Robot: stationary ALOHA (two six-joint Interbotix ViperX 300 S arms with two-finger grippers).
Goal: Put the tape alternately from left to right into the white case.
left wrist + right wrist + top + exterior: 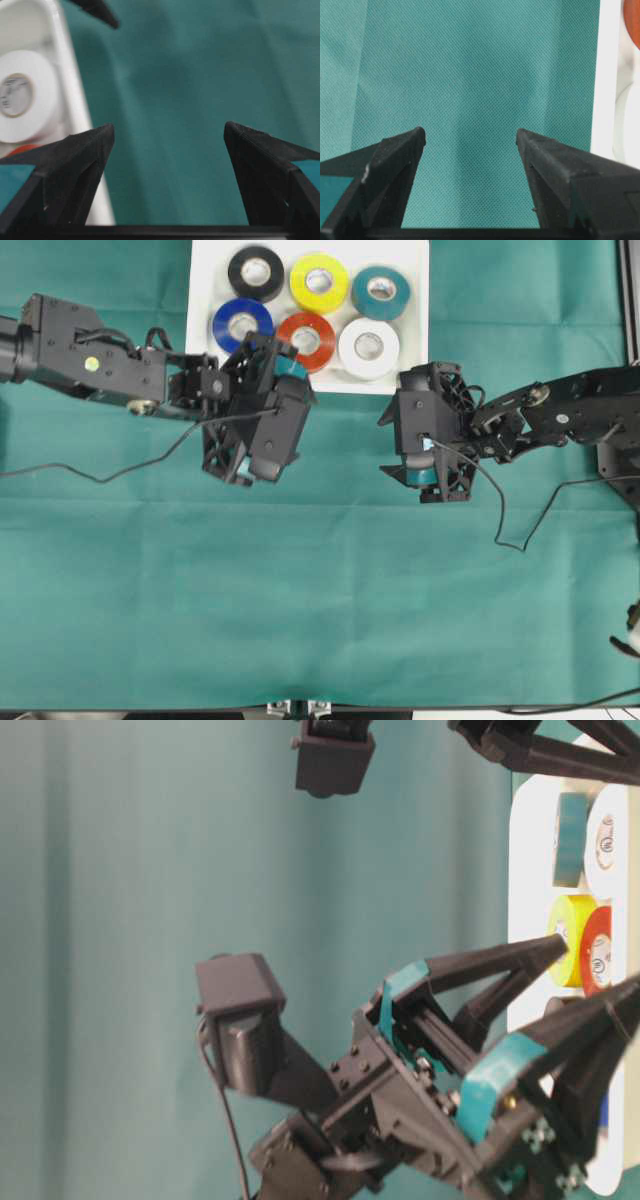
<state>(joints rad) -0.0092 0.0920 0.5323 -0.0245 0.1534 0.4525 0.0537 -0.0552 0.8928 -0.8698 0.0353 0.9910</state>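
The white case (208,262) lies at the back middle of the green cloth. Six rolls of tape lie flat in it: black (256,273), yellow (319,282) and teal (380,292) behind, blue (240,325), red-orange (308,340) and white (368,347) in front. My left gripper (167,127) is open and empty, pointing down at the case's front rim (70,80), one finger over the rim, the other over cloth. The white roll (25,100) shows beside it. My right gripper (470,131) is open and empty over bare cloth, beside the case's rim (606,75).
Green cloth (320,590) covers the table down to its front edge. A thin black cable (120,472) trails from the left arm and another (500,525) from the right arm. A metal frame post (632,300) stands at the far right.
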